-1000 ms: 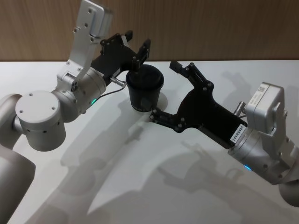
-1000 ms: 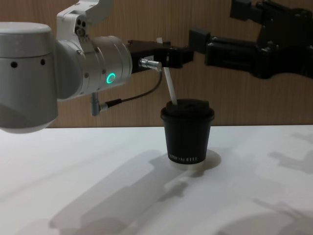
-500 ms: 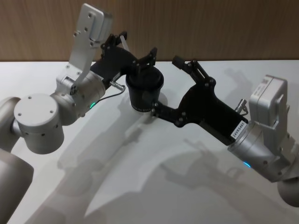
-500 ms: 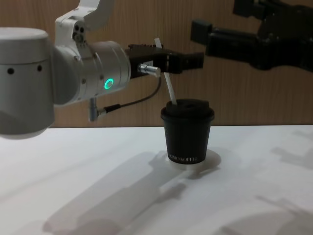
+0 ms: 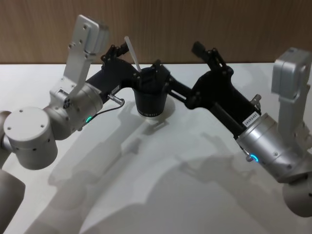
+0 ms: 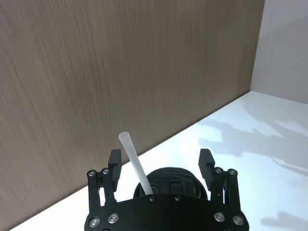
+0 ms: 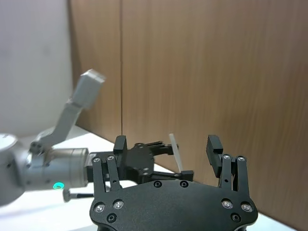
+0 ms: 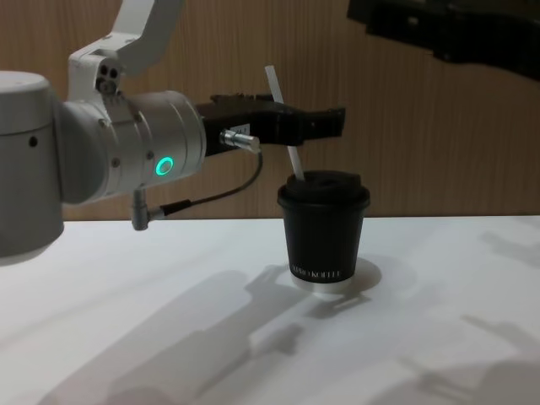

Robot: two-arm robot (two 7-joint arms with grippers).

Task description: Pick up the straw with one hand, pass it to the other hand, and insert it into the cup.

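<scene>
Caution: hovering left gripper (image 6: 160,161) over the cup (image 5: 150,102) with jaws spread wide, gripping nothing, flanking the straw (image 5: 132,53) already seated in the lid and leaning toward the robot's left. Holding right gripper (image 7: 166,147) equally wide open and empty, raised to the right of the cup. Risking, on any sideways pull-out, clipping the leaning straw with a finger, levering it out or toppling the light cup

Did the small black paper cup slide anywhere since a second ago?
No. In the chest view the small black paper cup stands at the same spot against the wooden wall's lower edge as before, with the thin white straw in its lid.
</scene>
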